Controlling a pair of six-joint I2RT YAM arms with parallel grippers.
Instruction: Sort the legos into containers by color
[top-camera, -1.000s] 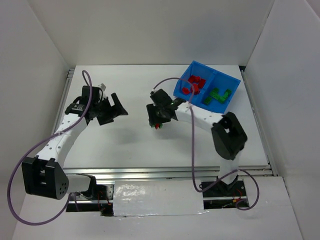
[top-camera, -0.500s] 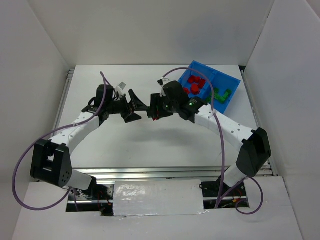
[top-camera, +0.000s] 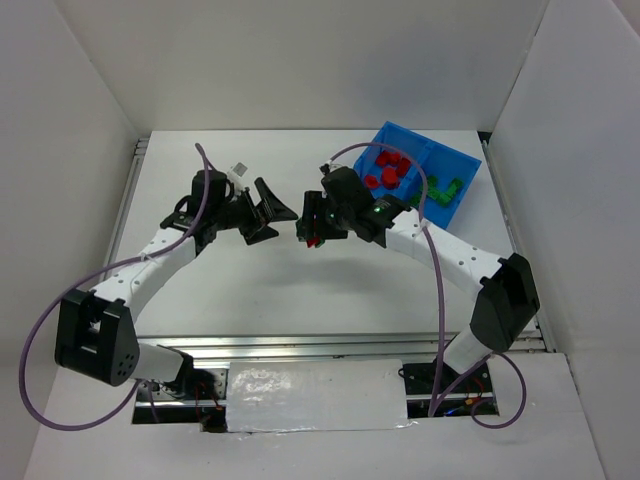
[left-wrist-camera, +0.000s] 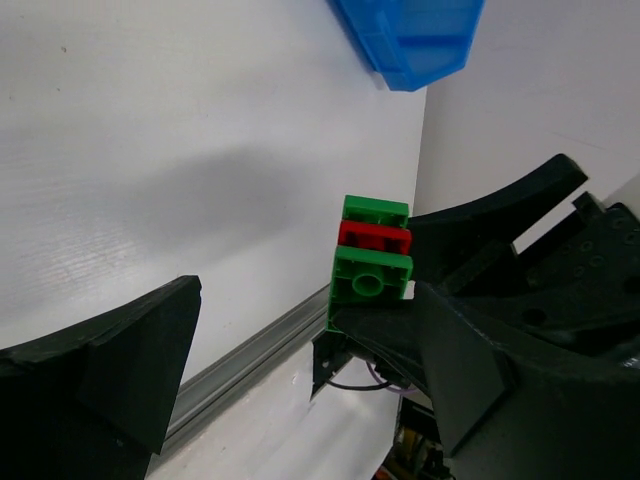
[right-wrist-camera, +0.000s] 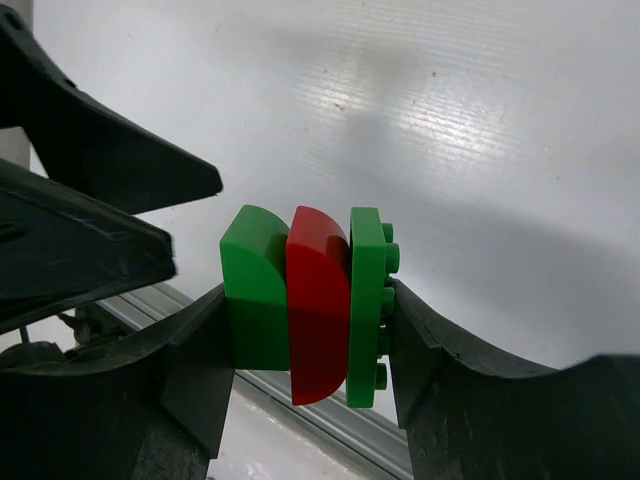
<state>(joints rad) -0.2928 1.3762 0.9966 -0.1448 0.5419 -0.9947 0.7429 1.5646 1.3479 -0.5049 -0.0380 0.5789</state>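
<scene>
My right gripper (top-camera: 312, 229) is shut on a small stack of three legos (right-wrist-camera: 310, 300), a red rounded brick between two green ones, held above the table's middle. The stack also shows in the left wrist view (left-wrist-camera: 372, 255). My left gripper (top-camera: 275, 214) is open and empty, its fingers (left-wrist-camera: 110, 370) spread, facing the stack from the left and a little apart from it. The blue bin (top-camera: 440, 150) stands at the back right. Its left compartment holds red bricks (top-camera: 385, 172) and its right one holds green bricks (top-camera: 440, 190).
White walls enclose the table on three sides. A metal rail (top-camera: 330, 345) runs along the near edge, in front of the arm bases. The bin's corner shows in the left wrist view (left-wrist-camera: 410, 40).
The right gripper has carried the stack up from the table. The left gripper has swung right to face it. Both have hardly moved in the last half second.
</scene>
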